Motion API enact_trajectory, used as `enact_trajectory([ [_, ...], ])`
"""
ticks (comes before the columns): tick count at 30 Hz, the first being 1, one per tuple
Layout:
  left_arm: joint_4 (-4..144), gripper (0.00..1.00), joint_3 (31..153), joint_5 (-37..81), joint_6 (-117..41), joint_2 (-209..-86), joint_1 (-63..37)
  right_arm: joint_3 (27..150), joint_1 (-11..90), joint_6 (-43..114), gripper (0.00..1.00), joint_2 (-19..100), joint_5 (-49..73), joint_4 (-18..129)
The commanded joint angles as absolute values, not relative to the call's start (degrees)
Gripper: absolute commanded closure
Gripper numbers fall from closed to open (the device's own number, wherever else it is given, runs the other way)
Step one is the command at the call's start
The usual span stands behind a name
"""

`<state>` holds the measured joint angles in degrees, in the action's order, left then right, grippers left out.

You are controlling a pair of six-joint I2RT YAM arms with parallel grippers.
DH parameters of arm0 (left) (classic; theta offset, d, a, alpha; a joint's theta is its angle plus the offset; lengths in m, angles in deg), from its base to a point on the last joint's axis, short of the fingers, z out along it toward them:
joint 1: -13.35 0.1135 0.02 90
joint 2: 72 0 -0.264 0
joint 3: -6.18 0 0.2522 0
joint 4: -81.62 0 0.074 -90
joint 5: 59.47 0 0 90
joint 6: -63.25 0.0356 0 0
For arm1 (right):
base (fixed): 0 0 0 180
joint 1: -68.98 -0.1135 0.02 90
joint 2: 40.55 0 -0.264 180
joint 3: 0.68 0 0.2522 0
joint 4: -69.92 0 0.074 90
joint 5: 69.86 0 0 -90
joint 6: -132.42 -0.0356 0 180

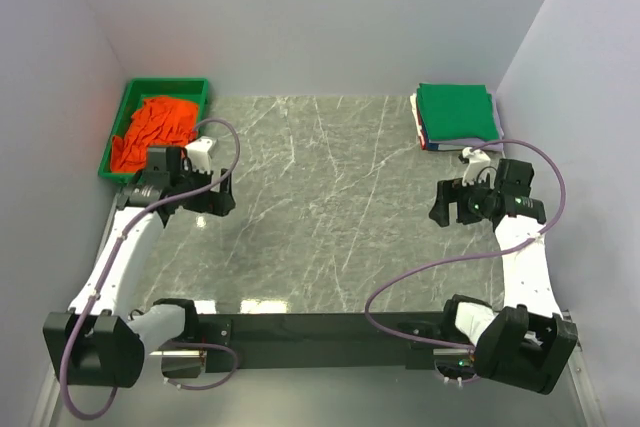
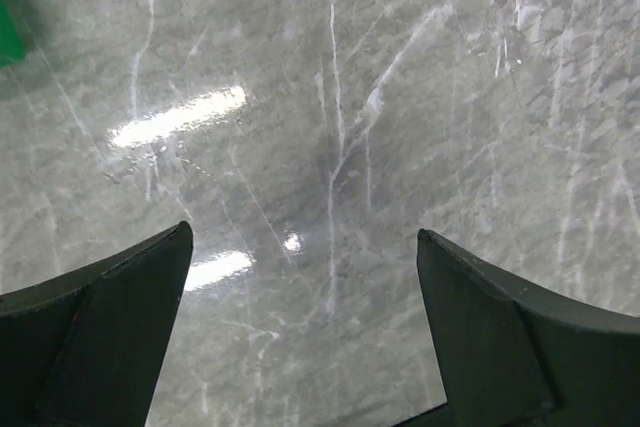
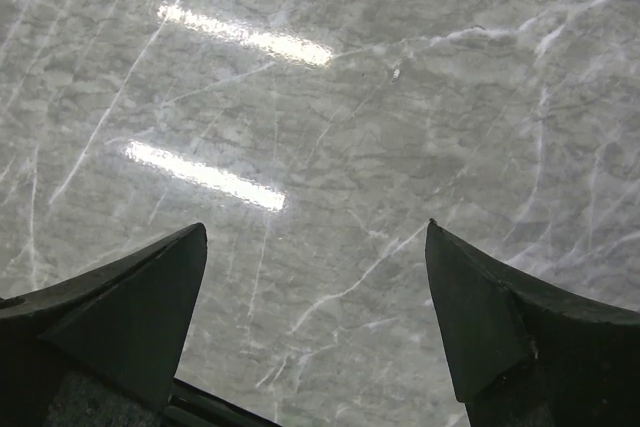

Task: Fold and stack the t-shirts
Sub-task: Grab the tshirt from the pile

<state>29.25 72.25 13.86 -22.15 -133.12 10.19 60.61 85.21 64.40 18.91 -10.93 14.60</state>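
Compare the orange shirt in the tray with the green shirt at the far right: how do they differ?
The orange shirt is crumpled and unfolded; the green shirt is a flat folded rectangle. The orange shirt lies in the green tray at far left; the green shirt tops a stack of folded shirts at far right. Both are plain, single-coloured cloth.

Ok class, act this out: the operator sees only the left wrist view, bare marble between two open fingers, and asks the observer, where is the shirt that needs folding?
Observer: The orange shirt lies crumpled in the green tray at the far left corner of the table.
Operator: Anything folded yet?
Observer: Yes, a folded stack, green on top, sits at the far right corner.
Operator: And the right pincer?
Observer: The right pincer is open and empty over bare table, short of that stack.
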Motion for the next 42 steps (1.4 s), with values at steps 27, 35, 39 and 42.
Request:
enact_trajectory([
  [27, 32.4, 0.01, 142.8, 27.6, -21.1, -202.5, 28.0, 82.8, 77.7, 60.3, 0.03, 45.4, -7.9, 17.4],
  [35, 32.4, 0.01, 144.1, 30.3, -13.9, -212.9, 28.6, 88.3, 77.5, 61.5, 0.03, 50.6, -7.2, 15.3],
  [39, 30.5, 0.05, 144.9, 27.4, -13.4, -215.3, 29.4, 89.3, 77.4, 62.2, 0.03, 51.2, -6.9, 14.0],
  [42, 29.1, 0.28, 145.7, 23.9, -12.2, -216.1, 30.0, 89.8, 77.4, 62.6, 0.03, 51.4, -6.7, 13.1],
])
